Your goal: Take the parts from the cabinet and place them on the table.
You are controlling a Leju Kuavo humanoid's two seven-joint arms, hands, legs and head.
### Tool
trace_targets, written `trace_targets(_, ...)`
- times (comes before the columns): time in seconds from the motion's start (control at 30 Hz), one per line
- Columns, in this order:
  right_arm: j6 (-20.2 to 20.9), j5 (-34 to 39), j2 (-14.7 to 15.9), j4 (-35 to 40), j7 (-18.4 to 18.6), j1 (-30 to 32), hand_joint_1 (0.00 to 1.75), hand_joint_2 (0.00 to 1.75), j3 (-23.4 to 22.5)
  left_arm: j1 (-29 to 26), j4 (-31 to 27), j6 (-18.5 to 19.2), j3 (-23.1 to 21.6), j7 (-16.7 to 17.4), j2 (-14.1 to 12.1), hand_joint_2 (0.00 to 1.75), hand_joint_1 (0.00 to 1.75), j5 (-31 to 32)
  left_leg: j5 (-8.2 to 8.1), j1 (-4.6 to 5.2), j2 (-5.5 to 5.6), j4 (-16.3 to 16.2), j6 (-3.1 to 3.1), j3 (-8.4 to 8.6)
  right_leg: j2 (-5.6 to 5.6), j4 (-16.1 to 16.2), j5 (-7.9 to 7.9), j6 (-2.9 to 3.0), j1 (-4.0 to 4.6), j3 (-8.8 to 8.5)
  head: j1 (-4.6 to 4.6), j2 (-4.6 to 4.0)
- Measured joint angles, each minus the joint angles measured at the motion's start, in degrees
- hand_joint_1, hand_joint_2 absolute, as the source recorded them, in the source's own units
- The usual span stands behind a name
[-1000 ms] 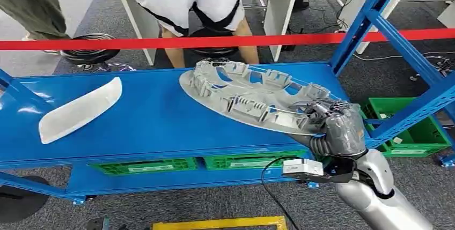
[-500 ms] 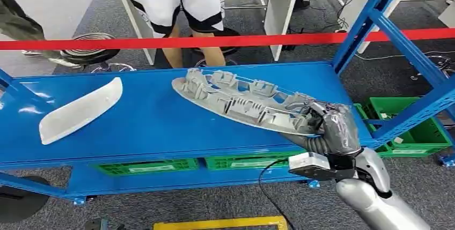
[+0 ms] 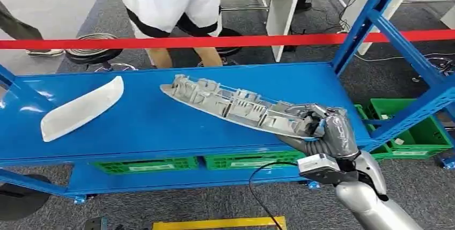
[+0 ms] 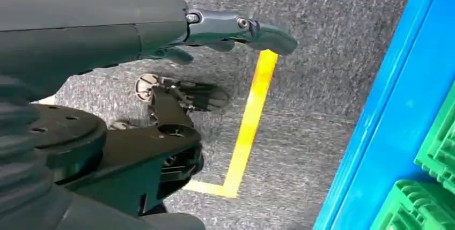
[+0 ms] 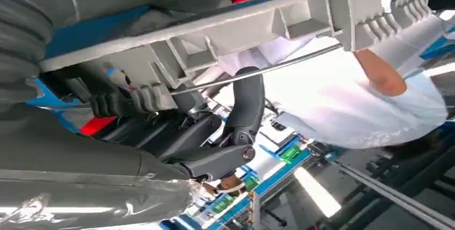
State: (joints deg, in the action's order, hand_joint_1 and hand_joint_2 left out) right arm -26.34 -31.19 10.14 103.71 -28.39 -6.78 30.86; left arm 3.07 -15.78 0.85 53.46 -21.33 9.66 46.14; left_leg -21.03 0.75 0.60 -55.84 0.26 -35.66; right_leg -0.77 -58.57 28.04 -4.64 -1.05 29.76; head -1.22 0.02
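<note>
The long grey ribbed plastic panel (image 3: 236, 106) is held at one end by the right hand (image 3: 327, 125), whose fingers are wrapped around the edge and ribs of that end; the rest of the part is raised, tilted, over the blue cabinet shelf (image 3: 150, 123). In the right wrist view the dark fingers (image 5: 236, 106) are seen hooked behind a thin metal rod and the moulded ribs of the panel. The part is judged to be light and stiff, but long enough to twist and swing when carried from one end. A hold nearer the middle would be steadier. The thin ribs and clips could be snapped if squeezed hard. A second part, a smooth white curved trim piece (image 3: 80, 109), lies well apart on the same shelf; it is judged slippery and best taken across its narrow width. The left hand (image 4: 236, 29) hangs over the floor with fingers extended, nothing held.
</note>
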Motion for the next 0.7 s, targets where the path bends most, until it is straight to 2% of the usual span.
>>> trace_targets(0.03,0.07,0.06,-0.18,0.04,-0.04,0.14,1.75,1.75,-0.09,-0.04,0.04,-0.15,-0.02,0.0,0.14,1.75,0.0,0.0,0.18,0.16,0.05,-0.05,-0.25,0.0,-0.36,-0.29,-0.91,1.15,-0.07,0.62,0.15,0.0)
trace_targets(0.1,0.59,0.2,-0.29,0.02,-0.09,0.1,1.75,1.75,-0.13,-0.06,0.07,-0.2,0.0,0.0,0.15,1.75,0.0,-0.02,0.93,0.09,0.21,-0.19,-0.93,-0.38,-0.35,-0.57,-0.8,1.83,-0.01,1.46,0.15,0.0)
trace_targets(0.13,0.77,0.35,-0.31,0.02,-0.09,0.12,1.75,1.75,-0.2,-0.17,0.07,-0.24,0.0,0.0,0.13,1.75,0.0,-0.02,1.15,0.05,0.22,-0.21,-1.28,-0.65,-0.3,-0.59,-1.13,2.42,-0.11,2.02,0.06,0.0)
trace_targets(0.17,0.9,0.59,-0.37,0.02,-0.09,0.0,1.75,1.75,-0.24,-0.2,0.07,-0.26,0.0,0.0,0.11,1.75,0.0,-0.11,0.27,-0.14,0.13,-0.57,-1.66,-1.12,-0.21,-0.53,-1.57,3.13,-0.22,2.36,0.06,0.0)
trace_targets(0.2,1.09,0.79,-0.48,0.04,-0.15,0.01,1.75,1.75,-0.26,-0.23,0.07,-0.24,0.0,0.0,0.18,1.75,0.0,-0.17,-2.4,-0.15,0.0,-2.47,-2.03,-1.9,-0.17,-0.53,-2.07,3.72,-0.22,2.95,0.33,0.0)
trace_targets(0.27,1.64,1.09,-0.61,0.09,-0.33,0.04,1.75,1.75,-0.35,-0.07,0.07,-0.22,-0.02,0.0,0.22,1.75,0.0,-0.2,-8.78,-0.27,-0.02,-11.6,-2.52,-5.05,-0.08,-0.54,-3.05,4.05,-0.15,4.27,0.39,0.0)
trace_targets(0.3,1.84,1.12,-0.61,0.09,-0.37,0.08,1.75,1.75,-0.37,-0.06,0.07,-0.22,-0.02,0.0,0.24,1.75,0.0,-0.2,-11.02,-0.28,-0.02,-16.29,-2.6,-6.44,0.02,-0.55,-3.51,4.07,-0.05,4.93,0.39,0.0)
trace_targets(0.33,2.08,1.16,-0.64,0.09,-0.37,0.1,1.75,1.75,-0.39,-0.07,0.07,-0.22,-0.02,0.02,0.26,1.75,0.0,-0.2,-11.77,-0.28,-0.02,-18.79,-2.54,-6.83,0.06,-0.57,-3.93,4.05,0.02,5.54,0.41,0.0)
trace_targets(0.37,2.23,1.18,-0.64,0.09,-0.42,0.13,1.75,1.75,-0.42,-0.09,0.07,-0.22,0.0,0.09,0.26,1.75,0.0,-0.2,-11.13,-0.28,-0.02,-18.63,-2.37,-5.9,0.09,-0.58,-4.4,4.02,0.13,6.16,0.39,0.0)
trace_targets(0.4,2.45,1.25,-0.64,0.09,-0.42,0.13,1.75,1.75,-0.44,-0.07,0.07,-0.22,0.0,0.09,0.24,1.75,0.0,-0.2,-9.64,-0.27,-0.02,-16.36,-2.12,-3.98,0.09,-0.59,-4.87,4.0,0.24,6.71,0.41,0.0)
trace_targets(0.47,2.6,1.38,-0.68,0.13,-0.44,0.12,1.75,1.75,-0.48,0.01,0.07,-0.22,0.0,0.09,0.24,1.75,0.0,-0.2,-6.52,-0.15,-0.01,-7.22,-1.29,2.55,0.06,-0.58,-5.76,3.94,0.42,7.55,0.39,0.0)
trace_targets(0.5,2.65,1.44,-0.79,0.2,-0.46,0.12,1.75,1.75,-0.52,0.12,0.04,-0.22,0.0,0.09,0.2,1.75,0.0,-0.2,-6.66,0.05,0.02,-2.47,-0.78,6.19,0.06,-0.59,-6.15,3.78,0.41,7.74,0.39,0.0)
trace_targets(0.53,2.69,1.49,-0.79,0.2,-0.48,0.06,1.75,1.75,-0.63,0.28,0.04,-0.26,-0.02,0.09,0.22,1.75,0.0,-0.2,-7.25,0.23,-0.03,0.16,-0.72,7.33,0.1,-0.66,-6.53,3.44,0.65,8.07,0.35,0.0)
trace_targets(0.57,2.78,1.53,-0.81,0.2,-0.52,0.08,1.75,1.75,-0.66,0.29,0.04,-0.24,-0.02,0.11,0.26,1.75,0.0,-0.2,-6.72,0.33,0.04,-0.18,-0.76,6.88,0.17,-0.39,-7.12,3.06,0.53,8.05,0.24,0.0)
trace_targets(0.6,2.86,1.58,-0.81,0.2,-0.63,0.08,1.75,1.75,-0.66,0.3,0.04,-0.24,-0.02,0.11,0.26,1.75,0.0,-0.2,-6.59,0.48,0.03,-0.1,-0.58,6.55,0.19,-0.17,-7.57,2.67,0.36,8.09,0.63,0.0)
trace_targets(0.63,3.04,1.64,-0.85,0.2,-0.68,0.1,1.75,1.75,-0.66,0.23,0.07,-0.24,0.0,0.15,0.24,1.75,0.0,-0.22,-6.18,0.56,0.02,-0.05,-0.19,6.38,0.18,0.21,-8.08,2.29,0.31,8.05,0.5,0.0)
trace_targets(0.67,3.19,1.66,-0.85,0.18,-0.7,0.11,1.75,1.75,-0.68,0.14,0.07,-0.24,0.0,0.15,0.37,1.75,0.0,-0.22,-5.24,0.13,-0.23,0.66,0.22,5.97,0.11,0.15,-8.13,1.99,0.45,8.36,0.72,0.0)
trace_targets(0.7,3.3,1.73,-0.85,0.2,-0.72,0.16,1.75,1.75,-0.77,0.19,0.07,-0.26,0.02,0.18,0.35,1.75,0.0,-0.37,-4.63,0.04,-0.39,0.65,0.53,5.52,0.23,-0.87,-6.07,1.8,0.4,9.25,0.5,0.0)
